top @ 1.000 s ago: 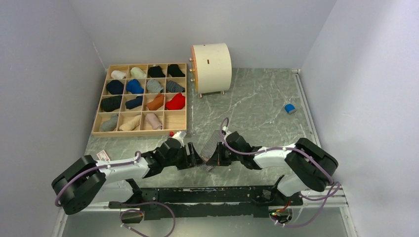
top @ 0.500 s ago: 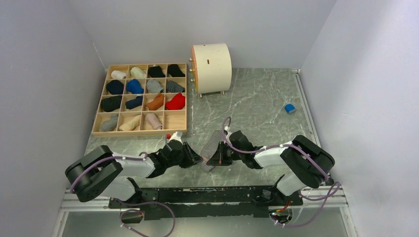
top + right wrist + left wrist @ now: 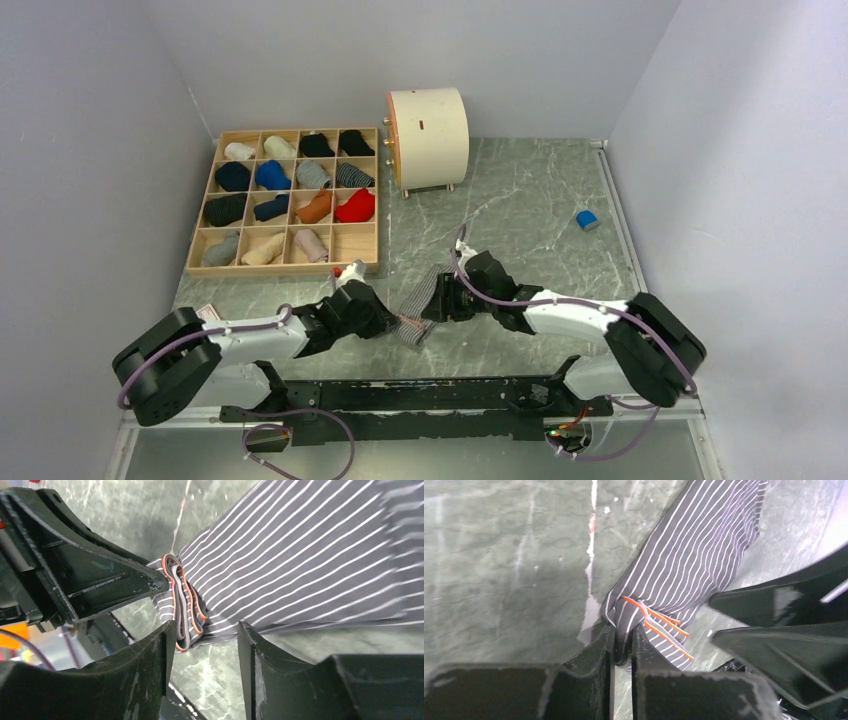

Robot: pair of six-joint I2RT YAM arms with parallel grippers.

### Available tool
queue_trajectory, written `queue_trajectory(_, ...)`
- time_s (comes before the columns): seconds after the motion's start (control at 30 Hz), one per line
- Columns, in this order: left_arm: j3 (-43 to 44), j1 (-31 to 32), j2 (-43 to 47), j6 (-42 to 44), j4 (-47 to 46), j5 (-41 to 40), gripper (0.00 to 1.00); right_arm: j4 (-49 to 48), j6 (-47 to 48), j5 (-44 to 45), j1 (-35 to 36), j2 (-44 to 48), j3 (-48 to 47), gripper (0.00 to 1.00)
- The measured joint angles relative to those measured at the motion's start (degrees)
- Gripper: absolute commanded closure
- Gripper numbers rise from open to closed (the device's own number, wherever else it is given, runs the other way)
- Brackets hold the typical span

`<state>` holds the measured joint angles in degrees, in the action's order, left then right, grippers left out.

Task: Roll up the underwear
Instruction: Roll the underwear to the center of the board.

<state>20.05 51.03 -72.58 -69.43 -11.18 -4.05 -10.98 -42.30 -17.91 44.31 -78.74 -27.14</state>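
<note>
At the near middle of the table [image 3: 540, 200], the striped underwear [image 3: 420, 303] lies between the two arms. The left gripper [image 3: 623, 635] pinches its corner, jaws pressed together on the cloth just beside the orange trim [image 3: 659, 620]. The right gripper [image 3: 205, 630] stands spread, straddling that same folded edge without clamping it. A white tag [image 3: 208, 313] by the left arm is too small to read.
</note>
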Motion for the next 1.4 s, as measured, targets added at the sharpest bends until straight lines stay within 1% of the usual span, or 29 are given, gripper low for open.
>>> queue_trajectory(0.13, 0.83, -0.07, 2.84, 0.42, 6.03, -1.79, 0.95, 2.69, 7.93, 6.27, 0.79, 6.84, -0.52, 0.46)
queue_trajectory(0.2, 0.96, -0.11, 3.91, 0.39, 8.13, -2.19, 0.95, 1.92, 12.26, 10.05, 2.95, 10.03, 0.0, 0.45)
queue_trajectory(0.27, 1.01, -0.11, 4.79, 0.39, 9.7, -2.36, 0.95, -0.35, 18.08, 14.62, 7.78, 13.14, 1.38, 0.45)
queue_trajectory(0.37, 1.01, -0.22, 5.73, 0.42, 11.32, -2.34, 0.95, -5.14, 28.48, 21.11, 17.86, 14.73, 3.41, 0.45)
queue_trajectory(0.47, 1.07, -0.26, 6.1, 0.57, 12.07, -2.29, 0.95, -9.53, 37.53, 25.18, 24.74, 13.33, 4.83, 0.45)
queue_trajectory(0.57, 1.09, -0.28, 6.12, 0.9, 12.09, -2.1, 0.95, -13.07, 44.65, 28.2, 28.26, 10.23, 5.16, 0.44)
queue_trajectory(0.6, 1.09, -0.33, 6.12, 1.05, 12.07, -1.97, 0.95, -14.45, 46.95, 29.44, 29.46, 8.83, 5.16, 0.41)
queue_trajectory(0.67, 1.09, -0.37, 6.1, 1.25, 12.07, -1.77, 0.94, -16.65, 50.16, 32.02, 32.13, 6.25, 5.16, 0.39)
queue_trajectory(0.83, 1.22, -0.44, 6.1, 1.53, 12.2, -1.16, 0.94, -22.6, 55.93, 38.45, 39.63, -0.24, 5.09, 0.39)
queue_trajectory(0.97, 1.6, -0.48, 6.12, 2.23, 13.0, -1.07, 0.94, -24.46, 58.07, 40.0, 41.38, -3.78, 4.87, 0.38)
queue_trajectory(1.2, 1.77, -0.48, 6.49, 2.8, 14.03, -0.76, 0.94, -25.05, 63.04, 42.12, 41.51, -11.15, 2.51, 0.38)
queue_trajectory(1.4, 1.77, -0.48, 6.49, 2.8, 14.1, -0.7, 0.94, -28.2, 65.26, 43.47, 41.51, -14.91, 1.09, 0.41)
